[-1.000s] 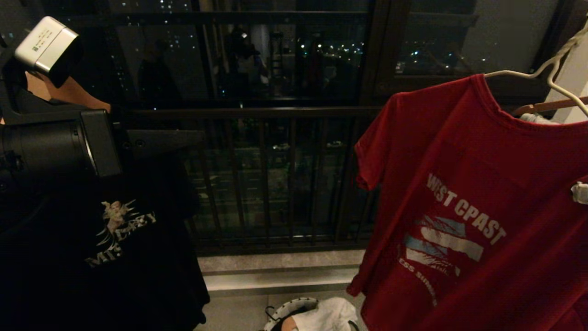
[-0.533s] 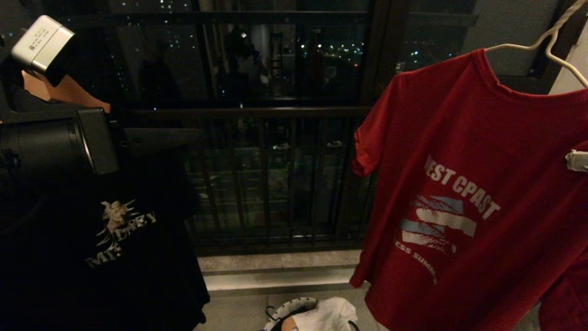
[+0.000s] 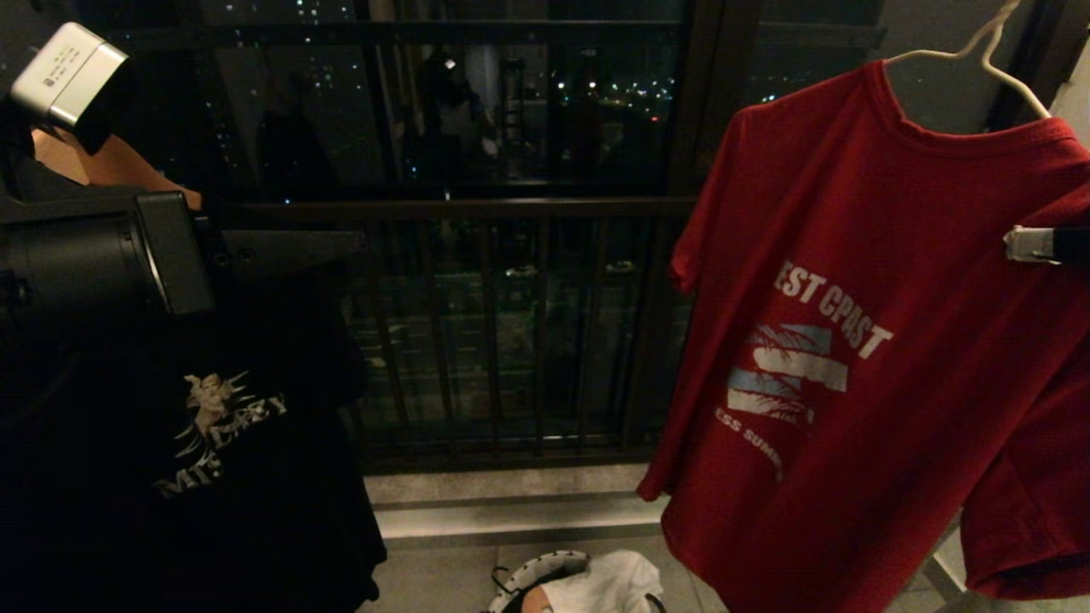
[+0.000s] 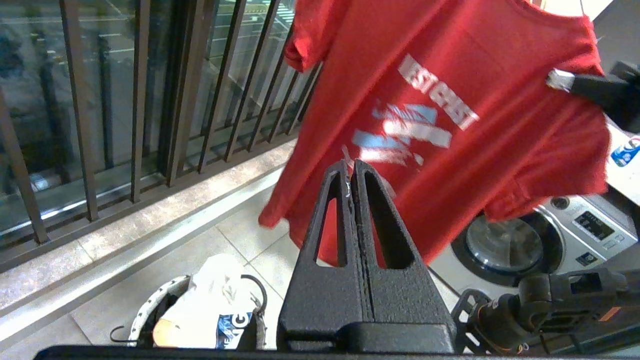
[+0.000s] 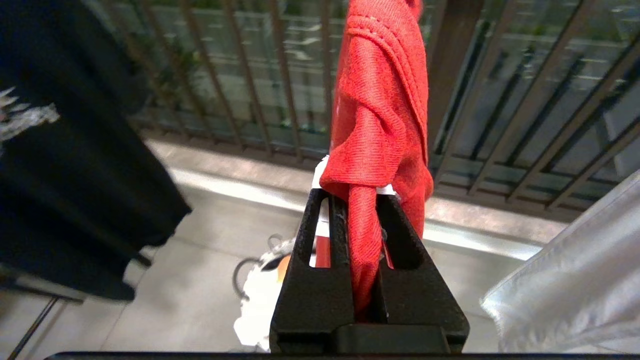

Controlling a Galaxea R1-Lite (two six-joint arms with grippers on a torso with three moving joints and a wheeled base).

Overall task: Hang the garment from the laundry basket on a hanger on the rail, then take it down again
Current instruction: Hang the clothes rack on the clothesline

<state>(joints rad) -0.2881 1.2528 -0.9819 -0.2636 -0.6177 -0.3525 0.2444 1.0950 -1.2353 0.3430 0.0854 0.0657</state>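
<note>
A: Where is the garment point(image 3: 860, 340) and what has hold of it?

B: It hangs at the right, draped on the hanger point(image 3: 979, 51), whose white wire runs out past the top edge of the head view. The right end effector point(image 5: 367, 200) is clamped on a bunched fold of the red cloth near its right shoulder, and its tip shows at the right edge of the head view.

A: And the left end effector point(image 4: 350, 172)?

B: Its fingers are pressed together on nothing. It is raised at the left, in front of the black printed T-shirt point(image 3: 213, 443) and well apart from the red one.

A: How much open room is there?

B: Between the two shirts lies a wide gap, backed by the dark balcony railing point(image 3: 511, 323) at the far side. The red hem hangs clear of the floor. Below the gap, the laundry basket point(image 3: 532, 572) sits on the tiles at the near edge, with a white T-shirt point(image 3: 609, 587) in it. A washing machine point(image 4: 545, 240) stands low at the right, behind the red shirt.

A: What differs from a second ago?

B: The garment and hanger sit higher in the head view, the collar now near the top edge and the lettering raised. The hanging sleeve has shifted slightly right. The basket and railing are where they were.
</note>
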